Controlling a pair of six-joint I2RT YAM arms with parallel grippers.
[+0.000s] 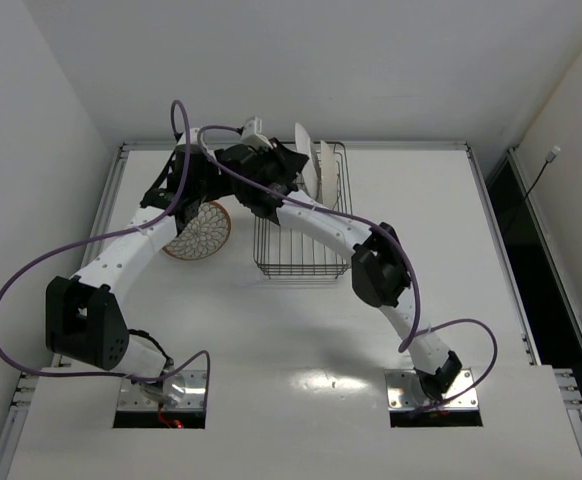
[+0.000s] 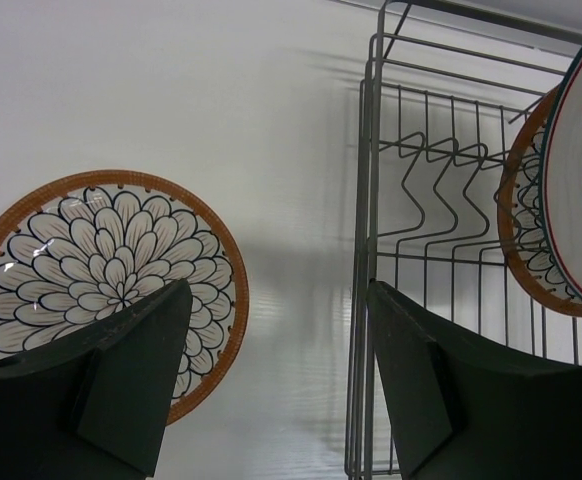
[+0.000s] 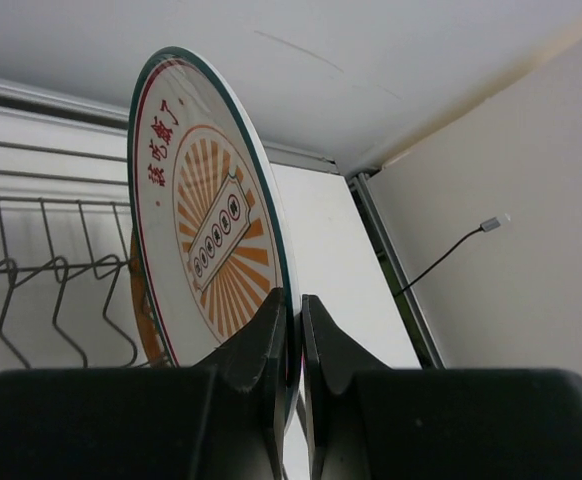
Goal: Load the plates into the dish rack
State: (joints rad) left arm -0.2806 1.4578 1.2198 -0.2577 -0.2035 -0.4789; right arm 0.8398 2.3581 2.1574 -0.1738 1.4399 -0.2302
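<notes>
Right gripper is pinching the rim of the upright plate above the far end of the dish rack, left gripper is hovering open by the flat plate toward the table's far-left corner; thin pinch is risking a swivel past the tines into the racked plate.

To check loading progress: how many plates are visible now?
3. One plate lies flat on the table, left of the dish rack. A second plate stands inside the rack. The right claw grips a third plate upright, close to the second.
</notes>
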